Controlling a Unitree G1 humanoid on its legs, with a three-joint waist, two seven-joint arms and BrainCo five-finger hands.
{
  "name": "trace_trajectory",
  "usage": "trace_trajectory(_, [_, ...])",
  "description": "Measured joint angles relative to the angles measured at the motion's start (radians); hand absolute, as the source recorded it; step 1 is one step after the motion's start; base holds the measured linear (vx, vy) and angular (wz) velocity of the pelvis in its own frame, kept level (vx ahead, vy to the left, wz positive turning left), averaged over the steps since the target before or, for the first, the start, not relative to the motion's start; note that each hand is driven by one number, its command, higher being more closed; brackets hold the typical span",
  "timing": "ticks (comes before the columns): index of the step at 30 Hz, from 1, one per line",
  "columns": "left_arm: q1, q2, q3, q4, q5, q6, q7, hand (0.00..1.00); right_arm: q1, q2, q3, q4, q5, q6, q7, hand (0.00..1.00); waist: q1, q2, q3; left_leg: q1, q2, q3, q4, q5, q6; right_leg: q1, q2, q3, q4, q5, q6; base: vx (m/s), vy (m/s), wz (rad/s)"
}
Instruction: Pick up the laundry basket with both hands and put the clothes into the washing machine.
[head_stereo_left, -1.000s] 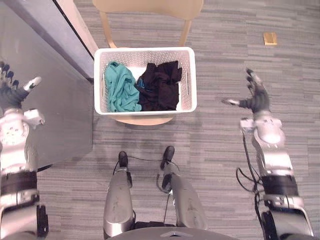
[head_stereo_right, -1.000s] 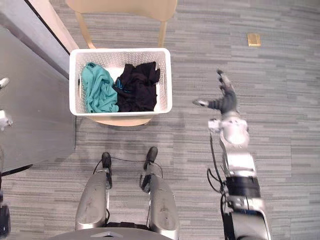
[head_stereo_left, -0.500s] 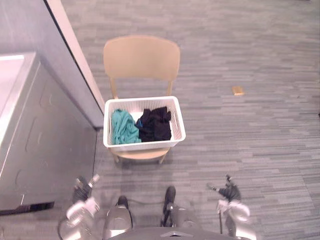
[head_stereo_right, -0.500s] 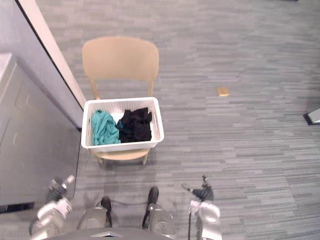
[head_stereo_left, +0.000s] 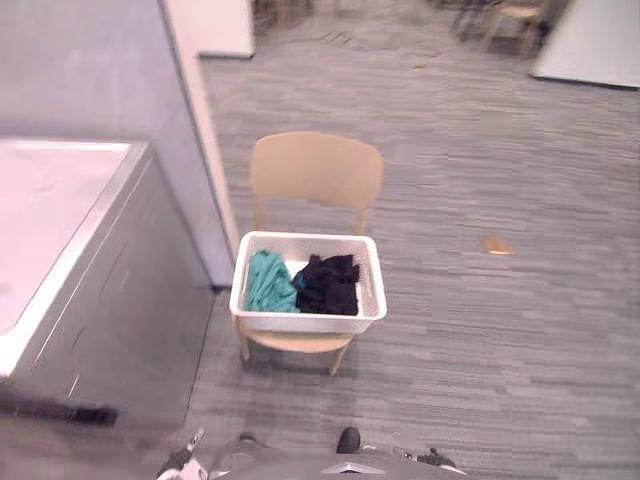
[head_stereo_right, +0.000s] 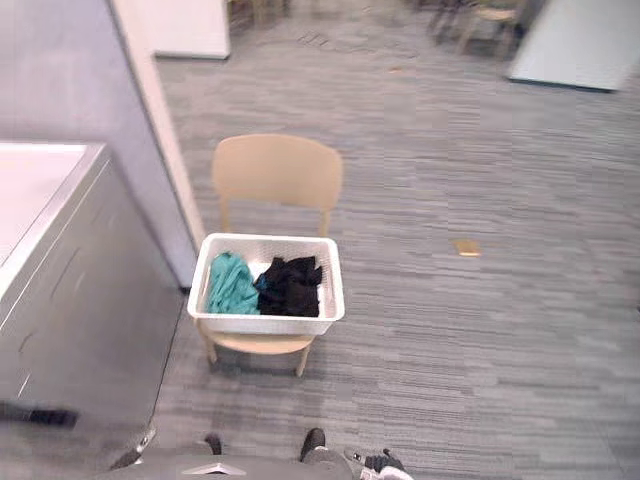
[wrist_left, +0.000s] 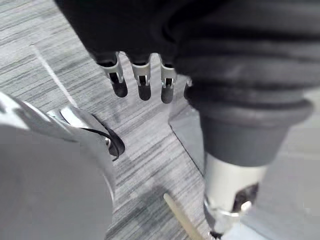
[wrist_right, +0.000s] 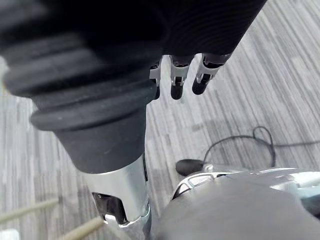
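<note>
A white laundry basket (head_stereo_left: 306, 322) sits on the seat of a tan wooden chair (head_stereo_left: 316, 171). Inside it lie a teal garment (head_stereo_left: 266, 283) on the left and a black garment (head_stereo_left: 329, 285) on the right. The grey washing machine (head_stereo_left: 112, 300) stands left of the chair, its pale top (head_stereo_left: 50, 215) facing up. My left hand (wrist_left: 141, 80) hangs low by my side with straight fingers and holds nothing. My right hand (wrist_right: 176, 82) hangs the same way over the carpet, also holding nothing. Both hands are well short of the basket, at the near edge (head_stereo_left: 181, 464) (head_stereo_right: 381, 463).
A pale door frame (head_stereo_left: 205, 150) rises between the washing machine and the chair. A small tan object (head_stereo_left: 496, 245) lies on the grey carpet to the right. More chairs (head_stereo_left: 510, 18) and a white panel (head_stereo_left: 590, 40) stand far back.
The camera has tilted up and drawn back, so the basket looks smaller and farther. Both arms have dropped from beside the basket down to the near edge. The basket stays on the chair.
</note>
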Motion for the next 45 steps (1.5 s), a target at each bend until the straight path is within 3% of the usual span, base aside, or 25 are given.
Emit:
trace_trajectory(1, [-0.013, 0.007, 0.009, -0.005, -0.007, -0.008, 0.000, 0.00, -0.026, 0.009, 0.006, 0.001, -0.001, 0.000, 0.002, 0.00, 0.005, -0.026, -0.003, -0.004, 0.002, -0.017, -0.081, 0.055, -0.011, -0.047, -0.026, -0.037, 0.017, -0.017, -0.027, -0.09, -0.050, 1.34])
trace_trajectory(2, [-0.029, 0.005, 0.026, -0.002, -0.007, -0.006, 0.001, 0.00, -0.050, 0.013, 0.002, -0.002, -0.001, 0.000, 0.005, 0.00, 0.012, -0.032, 0.019, -0.038, 0.020, 0.059, 0.004, 0.018, 0.021, -0.057, -0.044, -0.062, 0.038, -0.018, -0.033, -0.07, -0.020, 1.01])
trace_trajectory(3, [-0.041, -0.001, 0.045, -0.003, -0.016, -0.003, 0.001, 0.00, -0.092, 0.014, -0.001, -0.028, -0.001, -0.002, 0.008, 0.00, 0.017, -0.033, 0.039, -0.094, 0.060, 0.203, 0.267, -0.102, 0.073, -0.077, -0.074, -0.088, 0.080, -0.025, -0.042, -0.09, -0.008, 0.73])
trace_trajectory(4, [-0.026, 0.001, 0.042, 0.006, -0.011, -0.003, 0.002, 0.00, -0.120, 0.008, -0.005, -0.045, 0.000, -0.009, 0.009, 0.00, 0.021, -0.032, 0.050, -0.055, 0.105, 0.292, 0.381, -0.151, 0.077, -0.065, -0.094, -0.109, 0.092, -0.025, -0.043, -0.12, 0.002, 0.70])
trace_trajectory(10, [-0.032, 0.014, -0.027, 0.034, 0.054, 0.016, 0.031, 0.00, -0.132, -0.034, -0.015, -0.044, 0.052, -0.041, -0.011, 0.00, -0.054, 0.012, 0.015, 0.159, 0.329, 0.515, 0.300, -0.119, 0.077, -0.046, -0.240, -0.284, 0.143, 0.013, 0.006, -0.14, 0.252, 1.12])
trace_trajectory(11, [-0.039, 0.009, -0.056, 0.030, 0.062, 0.017, 0.028, 0.00, -0.128, -0.055, -0.045, -0.024, 0.051, -0.039, -0.011, 0.00, -0.070, 0.045, -0.003, 0.163, 0.322, 0.501, 0.206, -0.074, -0.004, -0.061, -0.263, -0.320, 0.153, 0.037, 0.028, -0.18, 0.457, 1.30])
trace_trajectory(13, [-0.045, 0.046, -0.160, 0.009, 0.077, 0.016, 0.022, 0.00, -0.124, -0.034, -0.088, 0.059, 0.051, -0.015, -0.011, 0.00, -0.069, 0.032, 0.006, 0.171, 0.270, 0.485, 0.089, -0.141, -0.144, -0.043, -0.260, -0.305, 0.092, 0.068, 0.034, -0.23, 0.457, 1.32])
trace_trajectory(15, [-0.031, 0.099, -0.233, -0.001, 0.081, 0.015, 0.010, 0.00, -0.096, 0.024, -0.110, 0.096, 0.070, 0.004, -0.008, 0.00, -0.057, -0.027, 0.002, 0.182, 0.209, 0.442, 0.098, -0.153, -0.142, 0.016, -0.297, -0.273, 0.049, 0.147, 0.030, -0.12, 0.245, 0.85])
trace_trajectory(20, [0.002, 0.098, -0.347, -0.021, 0.144, -0.008, -0.002, 0.00, -0.070, 0.011, -0.087, 0.081, 0.031, 0.019, -0.006, 0.00, -0.050, -0.050, -0.010, 0.182, 0.131, 0.348, 0.109, -0.183, -0.107, 0.093, -0.409, -0.287, 0.117, 0.196, 0.046, -0.08, 0.140, 0.65])
trace_trajectory(22, [0.001, 0.092, -0.375, -0.017, 0.191, -0.016, -0.001, 0.00, -0.069, -0.014, -0.090, 0.078, 0.031, 0.021, -0.005, 0.00, -0.066, -0.023, 0.002, 0.194, 0.088, 0.284, 0.072, -0.167, -0.070, 0.078, -0.453, -0.138, 0.214, 0.257, -0.040, -0.06, 0.112, 0.94])
trace_trajectory(23, [0.004, 0.083, -0.380, -0.015, 0.210, -0.018, 0.000, 0.00, -0.061, -0.032, -0.093, 0.073, 0.031, 0.018, -0.004, 0.00, -0.069, -0.015, 0.006, 0.198, 0.070, 0.244, 0.050, -0.148, -0.050, 0.052, -0.454, -0.010, 0.262, 0.330, -0.133, -0.08, 0.131, 1.30])
trace_trajectory(24, [0.007, 0.079, -0.379, -0.015, 0.227, -0.018, -0.001, 0.00, -0.051, -0.036, -0.090, 0.049, 0.030, 0.021, -0.006, 0.00, -0.075, 0.011, 0.007, 0.210, 0.059, 0.192, 0.018, -0.128, -0.035, 0.021, -0.419, 0.188, 0.335, 0.359, -0.093, -0.04, 0.120, 1.46])
trace_trajectory(25, [0.006, 0.088, -0.348, -0.006, 0.242, -0.017, 0.005, 0.00, -0.036, -0.016, -0.091, 0.019, 0.032, 0.020, -0.004, 0.00, -0.070, 0.026, 0.014, 0.202, 0.066, 0.131, 0.024, -0.127, -0.031, 0.016, -0.307, 0.303, 0.405, 0.100, 0.031, -0.04, 0.065, 1.31])
trace_trajectory(26, [0.006, 0.097, -0.320, -0.003, 0.248, -0.016, 0.009, 0.00, -0.034, 0.005, -0.088, 0.001, 0.032, 0.019, -0.004, 0.00, -0.068, 0.014, 0.011, 0.193, 0.070, 0.117, 0.025, -0.125, -0.030, 0.017, -0.242, 0.326, 0.413, 0.010, 0.047, 0.01, -0.003, 0.99])
trace_trajectory(27, [0.014, 0.098, -0.268, 0.007, 0.250, -0.011, 0.009, 0.00, -0.044, 0.045, -0.072, -0.011, 0.041, 0.010, -0.004, 0.00, -0.052, -0.017, 0.015, 0.184, 0.056, 0.097, 0.023, -0.132, -0.039, 0.044, -0.191, 0.319, 0.403, -0.065, -0.012, -0.01, -0.005, 0.75])
trace_trajectory(28, [0.020, 0.094, -0.221, 0.019, 0.255, -0.001, 0.008, 0.00, -0.049, 0.070, -0.071, -0.017, 0.055, 0.002, -0.003, 0.00, -0.042, -0.028, 0.019, 0.180, 0.064, 0.080, 0.011, -0.134, -0.031, 0.043, -0.177, 0.329, 0.414, -0.027, 0.018, 0.00, 0.009, 0.72])
trace_trajectory(30, [0.016, 0.089, -0.179, 0.026, 0.272, 0.016, 0.007, 0.00, -0.050, 0.099, -0.062, -0.056, 0.075, -0.011, -0.003, 0.00, -0.050, -0.052, 0.029, 0.220, 0.060, 0.074, -0.068, -0.142, 0.017, -0.042, -0.199, 0.308, 0.554, 0.059, -0.048, 0.05, -0.041, 0.92])
trace_trajectory(31, [0.008, 0.082, -0.147, 0.020, 0.275, 0.017, 0.008, 0.00, -0.047, 0.100, -0.074, -0.074, 0.079, -0.022, -0.002, 0.00, -0.063, -0.029, 0.046, 0.156, 0.088, 0.152, 0.131, -0.167, 0.067, -0.053, -0.174, 0.301, 0.576, -0.116, 0.048, 0.13, -0.068, 0.98])
trace_trajectory(32, [0.005, 0.077, -0.132, 0.020, 0.281, 0.018, 0.007, 0.00, -0.049, 0.101, -0.073, -0.083, 0.081, -0.029, -0.002, 0.00, -0.064, -0.022, 0.053, 0.157, 0.111, 0.148, 0.146, -0.200, 0.020, -0.049, -0.135, 0.297, 0.560, -0.180, 0.062, 0.13, -0.147, 0.70])
trace_trajectory(33, [-0.004, 0.085, -0.080, 0.016, 0.288, 0.020, 0.008, 0.00, -0.054, 0.124, -0.071, -0.074, 0.089, -0.025, -0.003, 0.00, -0.051, -0.073, 0.051, 0.164, 0.084, 0.140, 0.145, -0.204, -0.007, -0.047, -0.083, 0.293, 0.494, -0.227, 0.060, 0.06, -0.184, 0.42])
trace_trajectory(35, [-0.030, 0.077, -0.043, 0.023, 0.288, 0.019, 0.006, 0.00, -0.036, 0.138, -0.080, -0.077, 0.100, -0.024, -0.003, 0.00, -0.058, -0.073, 0.046, 0.158, 0.076, 0.091, 0.119, -0.197, -0.018, -0.005, -0.024, 0.237, 0.369, -0.288, 0.025, 0.09, -0.270, 0.71])
trace_trajectory(37, [-0.037, 0.030, -0.003, 0.010, 0.287, 0.018, 0.006, 0.00, -0.038, 0.128, -0.098, -0.083, 0.113, -0.029, -0.005, 0.00, -0.059, -0.055, 0.026, 0.147, 0.095, 0.083, 0.138, -0.196, -0.028, 0.004, -0.014, 0.184, 0.321, -0.280, 0.027, 0.19, -0.148, 0.53])
trace_trajectory(39, [-0.036, -0.028, 0.005, 0.004, 0.287, 0.019, 0.006, 0.00, -0.038, 0.107, -0.121, -0.114, 0.119, -0.039, -0.006, 0.00, -0.078, 0.022, 0.016, 0.147, 0.135, 0.077, 0.217, -0.259, -0.058, 0.045, 0.025, 0.134, 0.291, -0.274, 0.021, 0.25, -0.047, 0.41])
trace_trajectory(43, [-0.033, -0.050, 0.014, -0.037, 0.279, 0.020, 0.006, 0.00, -0.051, 0.129, -0.079, -0.141, 0.118, -0.040, -0.006, 0.00, -0.073, 0.040, 0.009, 0.030, 0.166, 0.065, 0.539, -0.247, -0.063, 0.124, 0.064, 0.141, 0.234, -0.277, 0.021, 0.14, -0.013, 0.00])
trace_trajectory(45, [-0.037, -0.052, 0.016, -0.065, 0.263, 0.019, 0.009, 0.00, -0.049, 0.141, -0.030, -0.165, 0.118, -0.041, -0.006, 0.00, -0.057, 0.041, 0.014, -0.078, 0.188, 0.048, 0.755, -0.137, -0.101, 0.149, 0.074, 0.163, 0.221, -0.278, 0.024, 0.12, 0.048, -0.31])
